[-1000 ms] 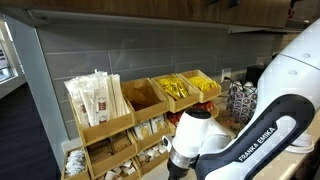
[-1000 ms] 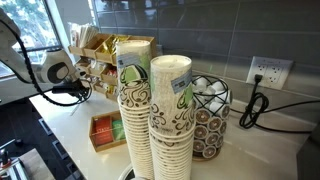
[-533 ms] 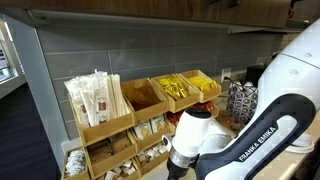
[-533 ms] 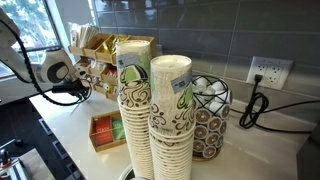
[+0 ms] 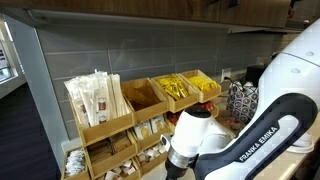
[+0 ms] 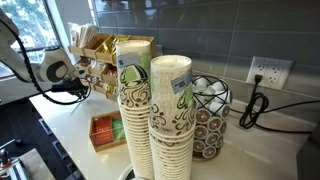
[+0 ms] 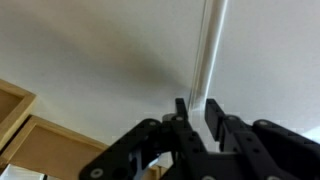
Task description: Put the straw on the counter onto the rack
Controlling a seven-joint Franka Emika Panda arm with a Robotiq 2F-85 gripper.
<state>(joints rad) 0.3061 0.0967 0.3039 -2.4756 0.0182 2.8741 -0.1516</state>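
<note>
In the wrist view a white paper-wrapped straw (image 7: pixel 207 45) lies on the pale counter (image 7: pixel 90 50) and runs up and away from me. My gripper (image 7: pixel 198 115) has its two black fingers close together on either side of the straw's near end, not shut on it. A corner of the light wooden rack (image 7: pixel 25 135) shows at lower left. In both exterior views the rack (image 5: pixel 140 105) (image 6: pixel 98 48) stands against the grey tiled wall, with straws and packets in its bins. The gripper shows there too.
Two tall stacks of paper cups (image 6: pixel 152 115) stand in the foreground. A wire basket of pods (image 6: pixel 212 112) and a small low wooden tray of packets (image 6: pixel 104 130) sit on the counter (image 6: pixel 70 115). A wall outlet with a black cable (image 6: pixel 266 72) is further along.
</note>
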